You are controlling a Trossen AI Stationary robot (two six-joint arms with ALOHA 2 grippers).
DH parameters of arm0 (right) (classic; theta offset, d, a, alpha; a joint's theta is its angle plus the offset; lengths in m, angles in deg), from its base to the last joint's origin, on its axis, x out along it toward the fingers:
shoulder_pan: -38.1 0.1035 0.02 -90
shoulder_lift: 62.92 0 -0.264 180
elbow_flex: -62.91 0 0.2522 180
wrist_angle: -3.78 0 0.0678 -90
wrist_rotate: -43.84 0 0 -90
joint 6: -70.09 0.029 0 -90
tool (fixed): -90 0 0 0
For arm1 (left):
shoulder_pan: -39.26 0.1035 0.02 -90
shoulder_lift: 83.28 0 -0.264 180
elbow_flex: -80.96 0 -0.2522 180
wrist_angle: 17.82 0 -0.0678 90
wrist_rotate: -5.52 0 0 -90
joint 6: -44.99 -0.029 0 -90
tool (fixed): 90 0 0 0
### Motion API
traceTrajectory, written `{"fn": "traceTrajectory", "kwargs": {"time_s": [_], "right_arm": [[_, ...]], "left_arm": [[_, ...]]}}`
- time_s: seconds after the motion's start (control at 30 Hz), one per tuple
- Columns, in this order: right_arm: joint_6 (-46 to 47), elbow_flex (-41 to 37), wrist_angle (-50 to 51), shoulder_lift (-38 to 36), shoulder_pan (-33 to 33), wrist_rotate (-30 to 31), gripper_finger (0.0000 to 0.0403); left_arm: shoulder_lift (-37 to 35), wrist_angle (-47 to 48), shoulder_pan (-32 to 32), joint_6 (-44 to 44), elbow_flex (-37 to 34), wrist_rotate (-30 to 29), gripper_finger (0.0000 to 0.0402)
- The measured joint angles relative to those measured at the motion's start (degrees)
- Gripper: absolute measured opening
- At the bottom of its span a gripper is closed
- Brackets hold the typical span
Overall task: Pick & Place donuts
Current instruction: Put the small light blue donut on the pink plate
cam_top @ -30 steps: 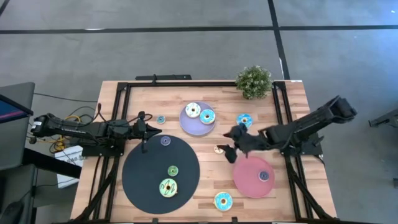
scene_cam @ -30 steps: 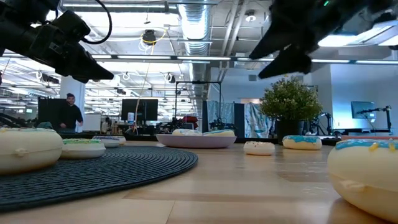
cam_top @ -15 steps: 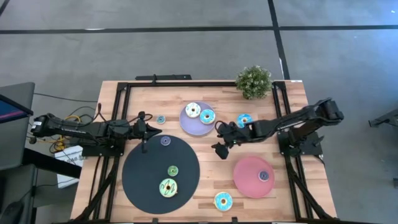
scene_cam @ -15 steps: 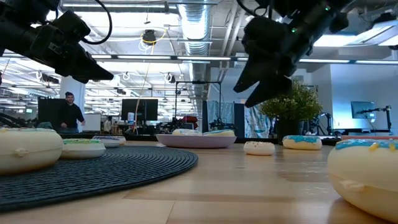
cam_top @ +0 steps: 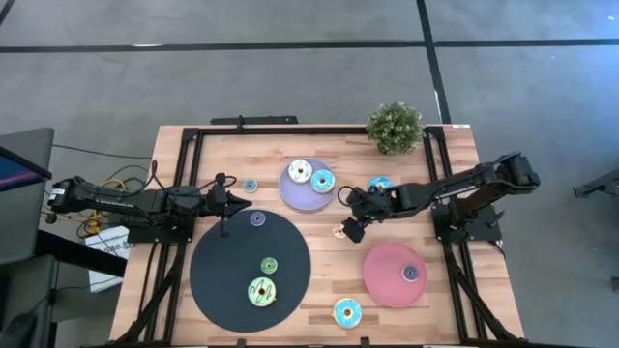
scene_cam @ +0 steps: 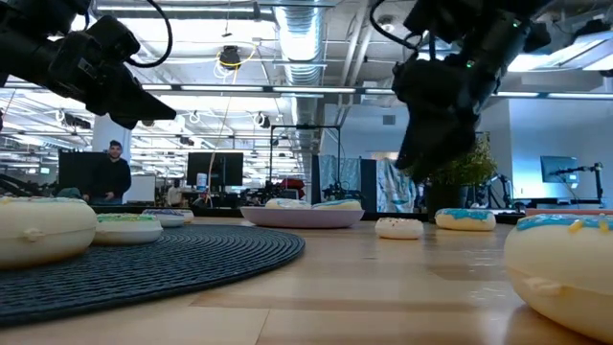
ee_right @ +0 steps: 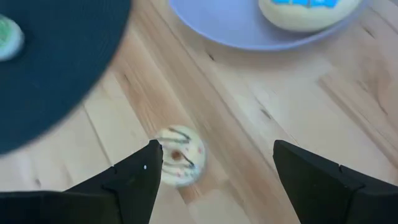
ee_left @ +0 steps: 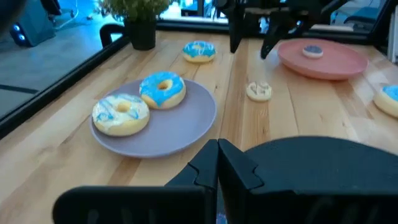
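Small cream donut (ee_right: pixel 179 155) lies on bare wood between black plate (cam_top: pixel 250 271) and pink plate (cam_top: pixel 308 186). Right gripper (ee_right: pixel 214 171) is held above it, fingers spread wide. Centring over the ring before descent is advised. Left gripper (cam_top: pixel 228 201) is parked at black plate's edge, fingers closed.

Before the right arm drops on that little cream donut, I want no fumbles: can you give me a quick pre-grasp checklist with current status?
1. Right gripper open: ok, fingers spread in its wrist view.
2. Small cream donut between the fingers: not ok, it sits close by one finger, off centre.
3. Donut free of neighbours: ok, bare wood around it, apart from the lavender plate and black mat.
4. Gripper down at donut height: not ok, still above it.
5. Left gripper out of the way: ok, at the mat's far edge.
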Motion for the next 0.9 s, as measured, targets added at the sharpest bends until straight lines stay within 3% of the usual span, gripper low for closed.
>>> {"fn": "traceTrajectory", "kwargs": {"time_s": [0.2, 0.33, 0.57, 0.9], "right_arm": [[0.68, -7.83, -1.63, -8.33, -0.88, 1.72, 0.0296], [0.72, -12.73, -2.71, -15.70, -1.34, 5.14, 0.0296], [2.34, -19.94, -2.77, -26.21, -1.73, 8.30, 0.0296], [3.62, -25.84, -5.80, -34.02, -1.64, 10.14, 0.0296]], "left_arm": [[0.05, -1.41, 0.00, 0.28, -0.02, -0.26, 0.0001], [0.04, -3.30, 0.00, 1.75, -0.02, -5.55, 0.0024], [0.04, -3.80, 0.04, 1.73, -0.02, -11.95, 0.0123], [0.04, -4.09, 0.09, 1.89, -0.02, -13.71, 0.0251]]}}
